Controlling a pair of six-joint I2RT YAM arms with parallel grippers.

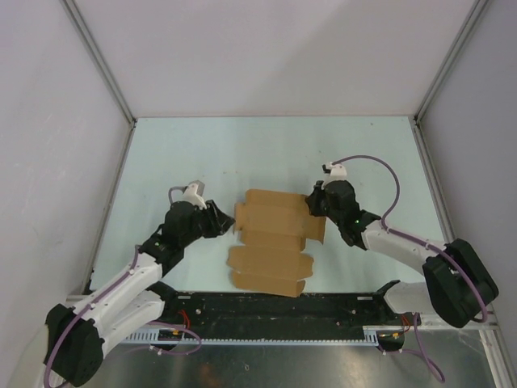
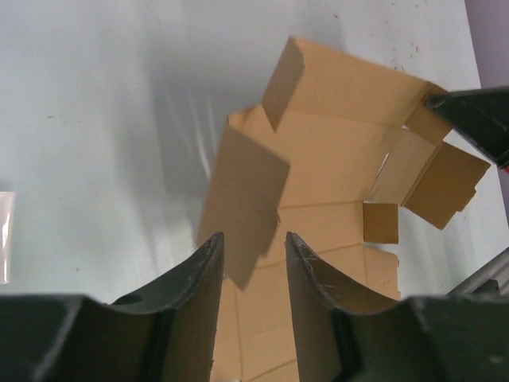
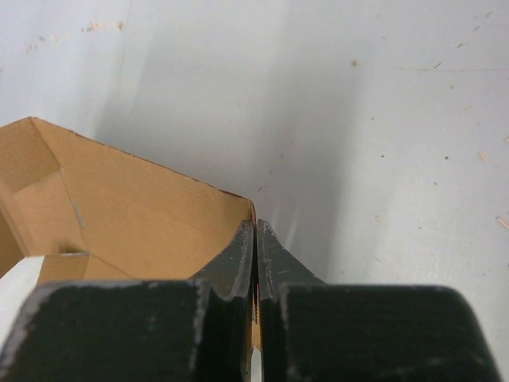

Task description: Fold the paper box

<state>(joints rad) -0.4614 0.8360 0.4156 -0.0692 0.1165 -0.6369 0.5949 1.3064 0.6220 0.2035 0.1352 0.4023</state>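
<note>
The paper box (image 1: 273, 241) is a plain brown many-flapped cardboard sheet lying mostly flat in the middle of the table. My right gripper (image 1: 317, 203) is shut on the sheet's far right flap and holds that edge raised; in the right wrist view the gripper (image 3: 255, 227) pinches the cardboard edge (image 3: 143, 207) between its fingers. My left gripper (image 1: 220, 220) is open at the sheet's left edge. In the left wrist view the gripper (image 2: 253, 237) has a raised brown flap (image 2: 242, 208) between its fingertips, not clamped. The box spreads beyond it (image 2: 342, 159).
The pale table (image 1: 275, 153) is enclosed by white walls at the back and both sides. A black rail (image 1: 275, 307) with cables runs along the near edge between the arm bases. The right gripper's black finger shows in the left wrist view (image 2: 473, 115).
</note>
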